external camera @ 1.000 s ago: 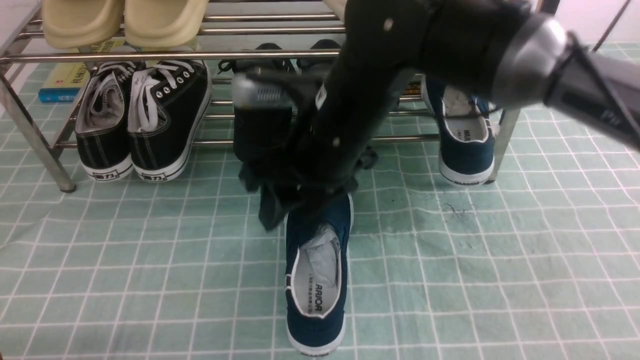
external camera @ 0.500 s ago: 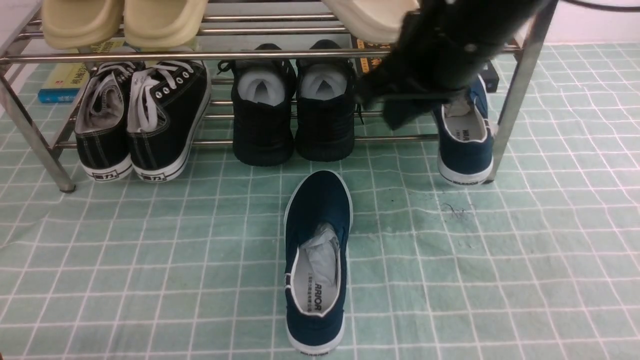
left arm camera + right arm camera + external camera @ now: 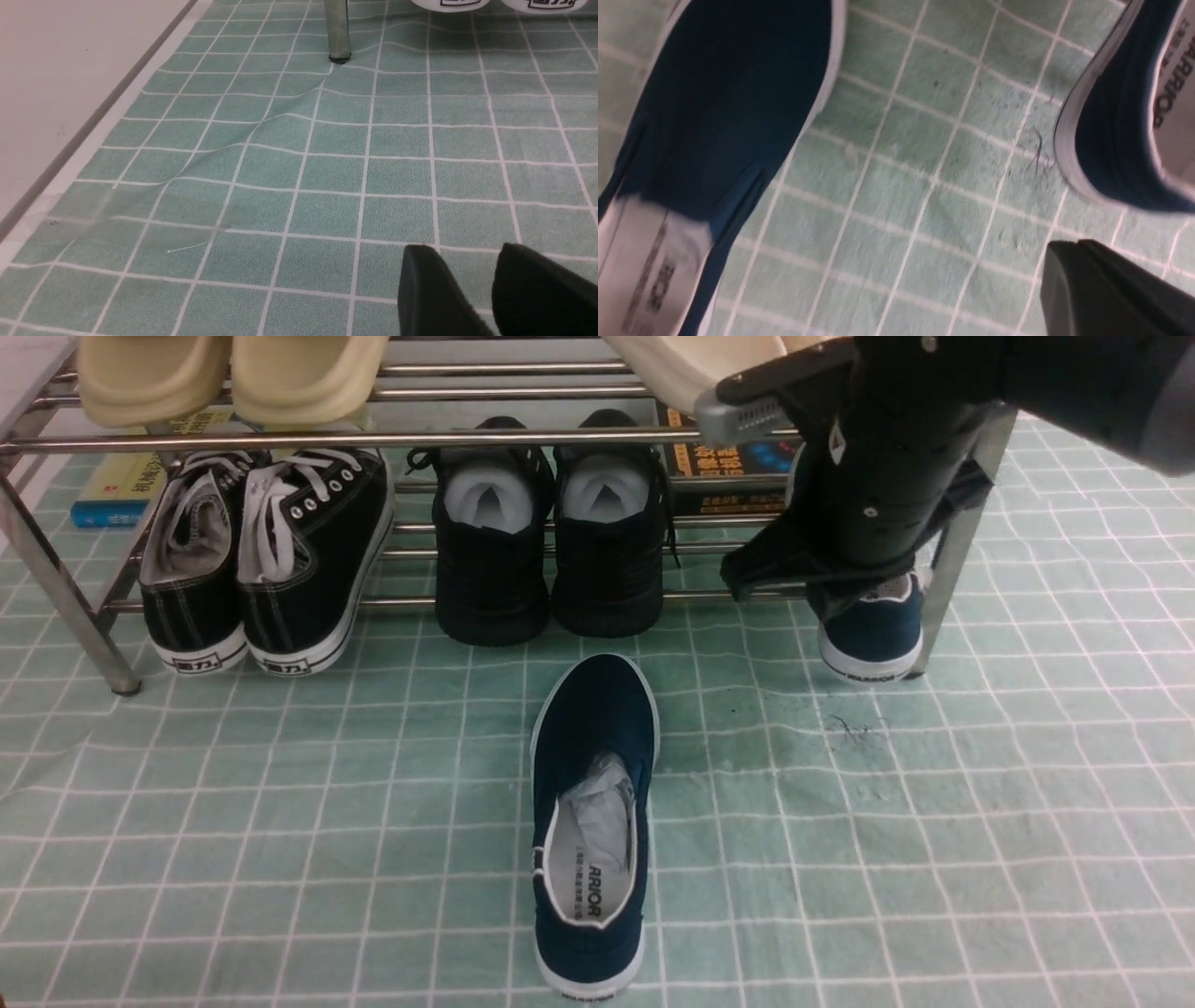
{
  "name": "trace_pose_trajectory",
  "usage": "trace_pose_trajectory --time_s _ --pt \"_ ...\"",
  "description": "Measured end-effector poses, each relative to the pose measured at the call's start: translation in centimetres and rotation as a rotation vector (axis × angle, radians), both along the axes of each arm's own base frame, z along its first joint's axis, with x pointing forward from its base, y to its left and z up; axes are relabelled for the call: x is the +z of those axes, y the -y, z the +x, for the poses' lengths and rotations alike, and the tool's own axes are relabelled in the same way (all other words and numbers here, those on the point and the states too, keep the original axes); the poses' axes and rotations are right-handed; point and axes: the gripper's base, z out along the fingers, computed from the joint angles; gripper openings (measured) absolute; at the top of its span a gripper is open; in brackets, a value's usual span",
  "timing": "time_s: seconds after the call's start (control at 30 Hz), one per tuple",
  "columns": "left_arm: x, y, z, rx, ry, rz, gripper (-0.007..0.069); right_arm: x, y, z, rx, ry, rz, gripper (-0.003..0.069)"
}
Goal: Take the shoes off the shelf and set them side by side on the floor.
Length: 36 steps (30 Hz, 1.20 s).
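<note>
Down low on the robot's side of the shelf (image 3: 523, 439), the left gripper (image 3: 467, 249) hangs just over the floor (image 3: 280, 821), that pale green cloth with the white grid and a few wrinkles. Its two black fingers have a small gap between them with nothing in it, so it's open and empty. A bit further out, one navy shoe (image 3: 588, 821) lies on the floor in the middle, heel toward the robot and toe toward the shelf, with crumpled paper inside. On the shelf's lower tier, from the left, are black lace-up sneakers (image 3: 271, 560), all-black shoes (image 3: 551, 569) with white stuffing, and at the right end the other navy shoe (image 3: 870, 633), its heel poking out past the front bar just beside the right leg. The right arm comes down over that shoe and hides most of it. The right gripper (image 3: 752, 577) is closed. In the wrist view the heel is near the fingers but not between them, so as far as I can see it's gripping nothing. Up top sit tan slippers (image 3: 233, 373), and books (image 3: 117, 490) lie behind the shelf.
</note>
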Motion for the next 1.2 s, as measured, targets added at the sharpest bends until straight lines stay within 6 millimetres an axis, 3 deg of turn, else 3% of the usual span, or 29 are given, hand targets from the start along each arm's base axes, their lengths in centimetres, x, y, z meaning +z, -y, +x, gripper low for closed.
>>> trace_pose_trajectory --time_s 0.23,0.43,0.6,0.9,1.07,1.13,1.2 --pt "0.0 0.0 0.0 0.000 0.000 0.000 0.0242 -1.2 1.1 4.2 -0.069 0.051 0.029 0.0155" --pt "0.0 0.0 0.0 0.000 0.000 0.000 0.0242 -3.6 2.4 6.7 -0.107 0.067 0.001 0.0307" --pt "0.0 0.0 0.0 0.000 0.000 0.000 0.0242 -4.8 2.3 7.7 -0.099 0.103 -0.002 0.0329" --pt "0.0 0.0 0.0 0.000 0.000 0.000 0.0242 -6.7 2.0 8.9 -0.100 0.138 -0.024 0.0318" --pt "0.0 0.0 0.0 0.000 0.000 0.000 0.0242 -6.8 2.0 9.0 -0.117 0.136 -0.027 0.0171" --pt "0.0 0.0 0.0 0.000 0.000 0.000 0.0242 -6.8 2.2 8.9 -0.129 0.113 -0.039 0.0054" --pt "0.0 0.0 0.0 0.000 0.000 0.000 0.0242 -6.7 2.3 8.7 -0.138 0.095 -0.044 0.0027"
